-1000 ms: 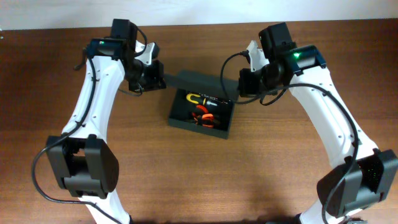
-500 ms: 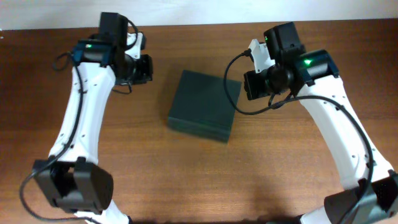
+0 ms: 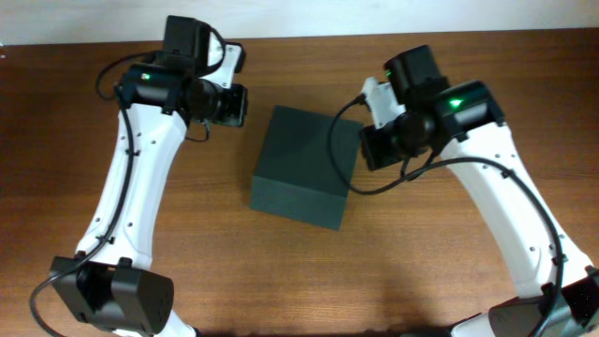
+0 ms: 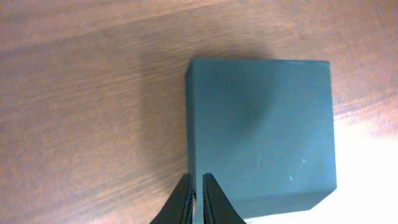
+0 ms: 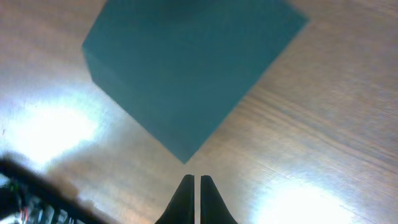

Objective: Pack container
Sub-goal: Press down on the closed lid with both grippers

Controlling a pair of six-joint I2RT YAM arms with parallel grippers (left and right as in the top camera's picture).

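The container [image 3: 301,167], a dark green-black box, rests with its lid down in the middle of the wooden table; its contents are hidden. It takes up the right half of the left wrist view [image 4: 261,124] and the top of the right wrist view [image 5: 186,68]. My left gripper [image 3: 241,105] hovers off the box's far-left corner, shut and holding nothing, its fingertips [image 4: 198,186] lined up with the box's left edge. Beside the box's right side my right gripper [image 3: 367,153] is also shut and empty, and a box corner points at its fingertips [image 5: 194,183] with bare wood between.
Brown wooden table [image 3: 421,262] runs to a far edge against a pale wall [image 3: 299,17]. The arm bases stand at the near left [image 3: 117,295] and near right [image 3: 571,309]. The table's dark near edge crosses the lower left of the right wrist view.
One second ago the lid stood open with yellow and orange tools showing inside; now it is down. The left gripper swung out and came back toward the box; the right gripper rose slightly alongside its right edge.
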